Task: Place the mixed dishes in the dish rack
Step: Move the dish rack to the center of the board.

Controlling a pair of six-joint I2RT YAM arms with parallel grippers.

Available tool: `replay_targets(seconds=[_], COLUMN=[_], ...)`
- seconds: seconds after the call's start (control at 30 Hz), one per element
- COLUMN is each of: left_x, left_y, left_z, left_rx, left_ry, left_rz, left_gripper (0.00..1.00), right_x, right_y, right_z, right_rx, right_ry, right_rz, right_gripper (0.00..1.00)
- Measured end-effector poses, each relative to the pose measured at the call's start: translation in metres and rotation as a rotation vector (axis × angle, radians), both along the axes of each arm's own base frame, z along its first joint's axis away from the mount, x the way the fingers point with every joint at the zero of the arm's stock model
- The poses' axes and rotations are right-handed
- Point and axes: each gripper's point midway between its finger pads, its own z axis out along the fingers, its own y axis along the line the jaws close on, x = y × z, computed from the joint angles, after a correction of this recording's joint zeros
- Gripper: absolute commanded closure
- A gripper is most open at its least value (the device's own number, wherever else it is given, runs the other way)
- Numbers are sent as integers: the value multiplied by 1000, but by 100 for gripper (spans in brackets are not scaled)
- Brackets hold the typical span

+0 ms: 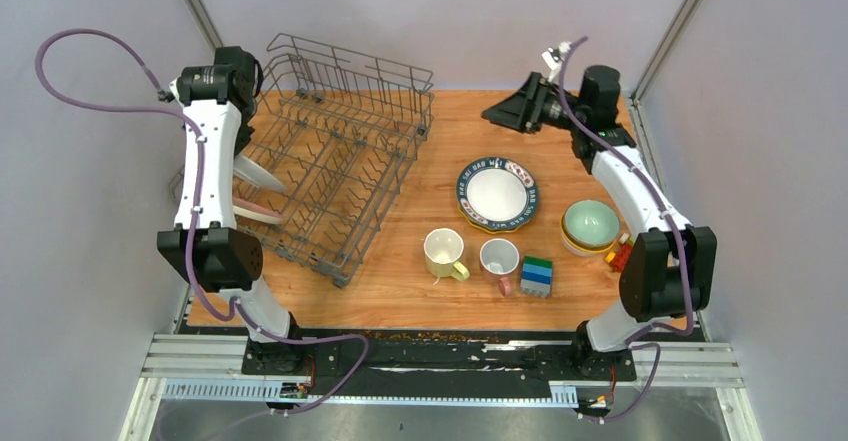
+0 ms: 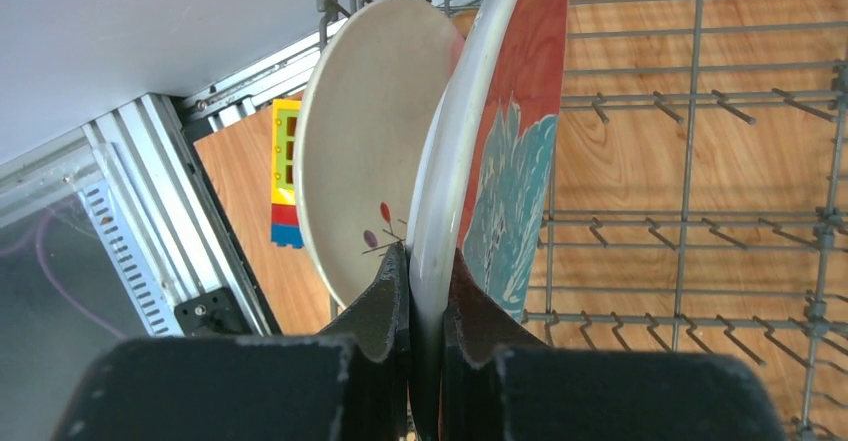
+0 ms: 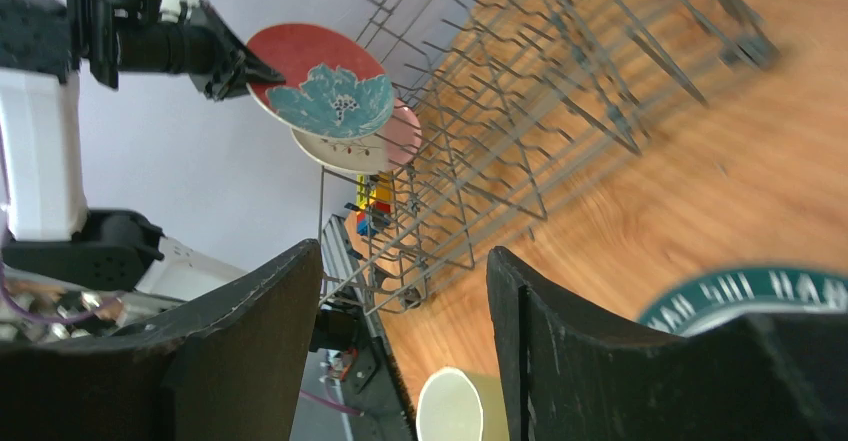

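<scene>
My left gripper [image 2: 427,261] is shut on the rim of a red plate with a teal flower [image 2: 512,151], held on edge over the left side of the dish rack [image 1: 340,151]. From above, this plate [image 1: 262,176] shows its white underside. Close in front of it a white-pink plate [image 2: 365,131] stands in the rack. My right gripper [image 1: 500,111] is open and empty, hovering at the back right of the table. On the table sit a patterned-rim plate [image 1: 497,194], a pale yellow mug [image 1: 443,253], a white pink-handled mug [image 1: 500,259] and a pale green bowl [image 1: 590,223] nested in a yellow-orange one.
Stacked green-blue toy blocks [image 1: 537,276] stand beside the mugs. Red and orange blocks [image 1: 620,254] lie by the bowls. More coloured blocks [image 2: 285,176] sit on the table just outside the rack's left side. Walls close in on both sides.
</scene>
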Motion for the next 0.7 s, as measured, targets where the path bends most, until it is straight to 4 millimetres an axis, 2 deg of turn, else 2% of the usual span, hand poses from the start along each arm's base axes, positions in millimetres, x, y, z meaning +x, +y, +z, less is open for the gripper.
replay_targets(seconds=[0.07,0.17,0.3,0.4,0.53,0.6,0.7], left_x=[-2,0,5,2,-10,-17,-24], left_y=[-2,-4,-7,-8,-8,-8,-8], left_z=[7,23,51,65,75,78,80], left_rx=[-11,-13,-16,-11,5,15,26], left_ry=[-4,-47,-129,-162,-165,-158,-148], left_rz=[-14,-36,-81,-112,-148,-165,-184], left_gripper=[100,100,100,100,100,100,100], right_x=[1,6,56,107,156,172,182], right_y=[24,51,68,77,90,96,115], right_z=[20,33,38,25,-8,-25,-38], right_rx=[-32,-84,-171,-237,-316,-361,-405], right_ry=[-77,-156,-216,-230,-220,-226,-252], right_rz=[44,87,49,-10,-65,-95,-113], right_gripper=[29,28,27,26,20,19,19])
